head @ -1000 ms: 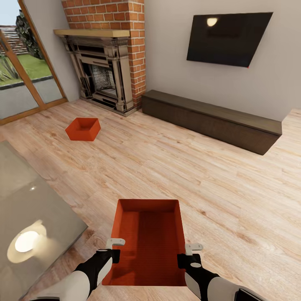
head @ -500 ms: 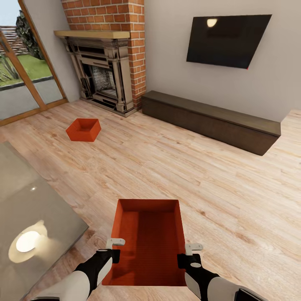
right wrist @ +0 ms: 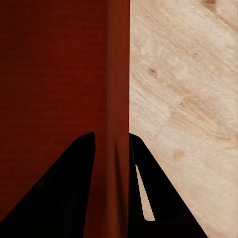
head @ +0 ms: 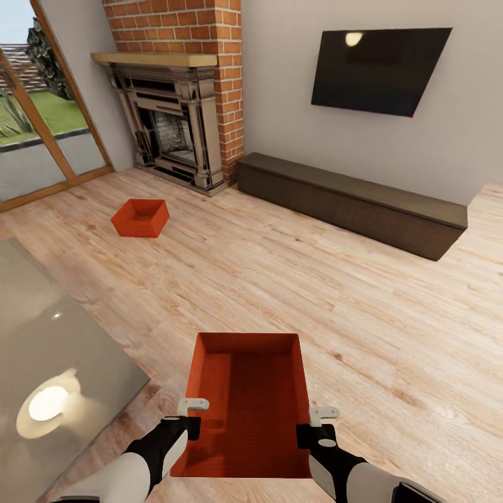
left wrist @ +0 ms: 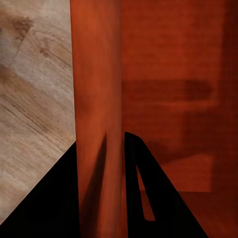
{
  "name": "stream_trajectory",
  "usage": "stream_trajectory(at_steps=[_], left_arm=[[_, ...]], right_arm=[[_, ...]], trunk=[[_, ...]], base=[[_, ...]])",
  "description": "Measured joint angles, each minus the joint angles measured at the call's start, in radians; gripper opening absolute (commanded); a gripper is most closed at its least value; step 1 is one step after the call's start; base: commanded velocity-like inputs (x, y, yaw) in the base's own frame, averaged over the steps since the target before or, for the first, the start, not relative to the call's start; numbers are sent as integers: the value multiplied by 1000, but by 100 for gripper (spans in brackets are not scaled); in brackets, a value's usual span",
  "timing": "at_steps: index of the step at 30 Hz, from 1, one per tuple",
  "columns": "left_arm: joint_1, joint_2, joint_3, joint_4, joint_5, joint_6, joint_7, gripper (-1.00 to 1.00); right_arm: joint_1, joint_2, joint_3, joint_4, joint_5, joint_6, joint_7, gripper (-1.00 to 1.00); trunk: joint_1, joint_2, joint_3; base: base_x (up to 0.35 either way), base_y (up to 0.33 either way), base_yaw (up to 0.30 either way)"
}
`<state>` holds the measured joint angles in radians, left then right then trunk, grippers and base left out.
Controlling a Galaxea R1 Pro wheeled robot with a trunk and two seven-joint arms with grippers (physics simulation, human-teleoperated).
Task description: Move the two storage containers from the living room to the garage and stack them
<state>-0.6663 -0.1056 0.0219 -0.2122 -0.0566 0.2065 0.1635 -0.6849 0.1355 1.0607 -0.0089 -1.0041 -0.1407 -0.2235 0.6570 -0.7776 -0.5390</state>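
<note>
Left gripper and right gripper each clamp a side wall of the near bin, the other bin sitting by the fireplace.

No readable text, labels, or signs

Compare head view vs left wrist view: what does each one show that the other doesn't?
Head view alone: the second container on the floor by the fireplace, the TV, the low bench, the glass table, and the right pincer on the held container's other wall.

Left wrist view alone: close-up of the left pincer with the wall between its fingers.

Both: the held container, left pincer, wood floor.
</note>
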Motion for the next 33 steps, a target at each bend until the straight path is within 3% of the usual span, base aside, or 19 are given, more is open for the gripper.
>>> stream_trajectory(at_steps=[33], left_arm=[[0,0,0,-1,-1,-2,0,-100]], right_arm=[[0,0,0,0,0,-4,0,-100]], trunk=[[-119,218,97]], base=[[0,0,0]])
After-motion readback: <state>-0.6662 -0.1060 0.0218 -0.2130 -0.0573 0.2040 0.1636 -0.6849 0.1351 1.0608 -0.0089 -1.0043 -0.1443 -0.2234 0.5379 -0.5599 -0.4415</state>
